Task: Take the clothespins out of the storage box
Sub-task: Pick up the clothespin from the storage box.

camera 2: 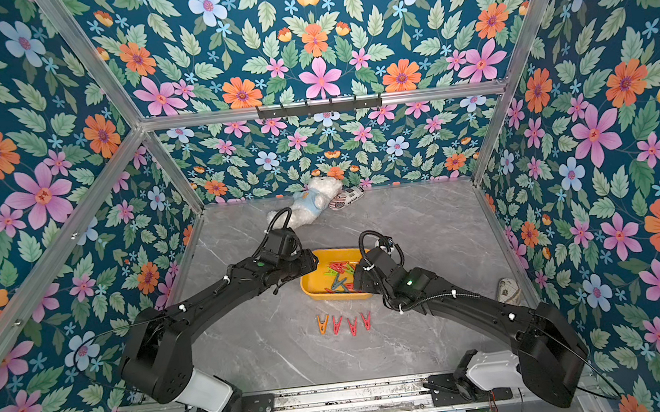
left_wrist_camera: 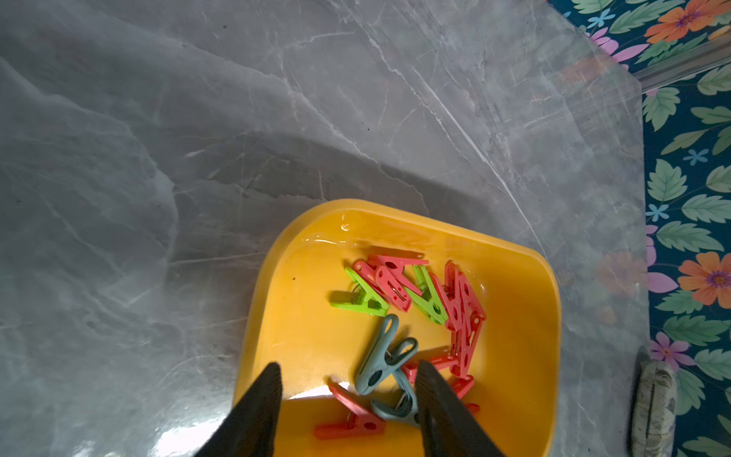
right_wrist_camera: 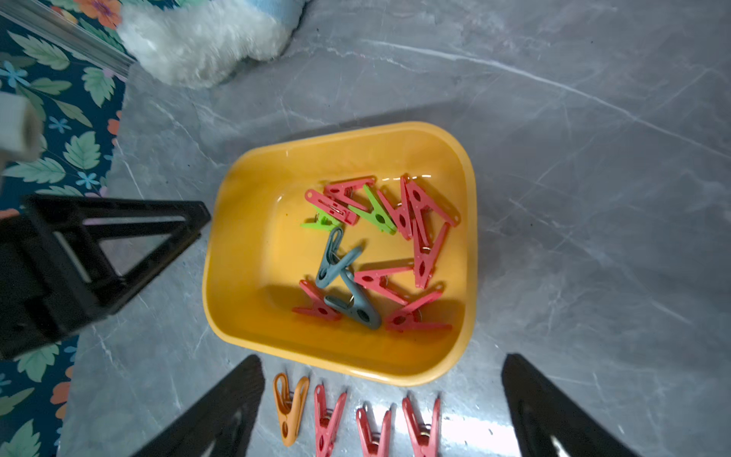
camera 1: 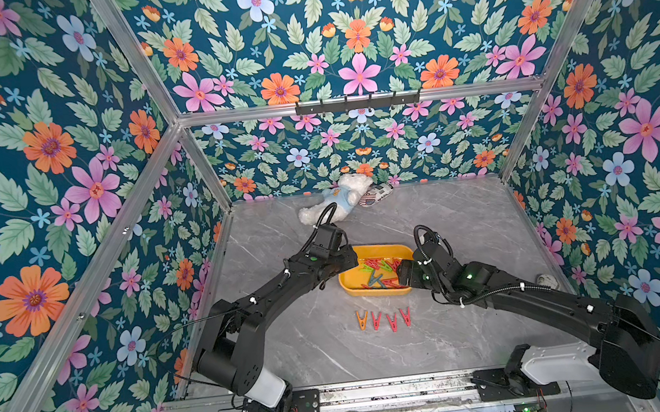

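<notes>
One grey marble-pattern tabletop (camera 1: 468,221) carries everything. Near its middle sits the storage box (camera 1: 350,284), a shallow yellow plastic tray. The left gripper (left_wrist_camera: 350,366) hangs over its inside, jaws apart, grey-blue pegs (left_wrist_camera: 377,368) lying between them unpinched. The right gripper (right_wrist_camera: 381,360) hovers above the box's near rim, jaws spread wide, empty. About a dozen small plastic clothespins (right_wrist_camera: 421,269), red, green, grey-blue, lie in the box; a row of four pegs (camera 1: 377,324), one orange, three red, lies just before it.
</notes>
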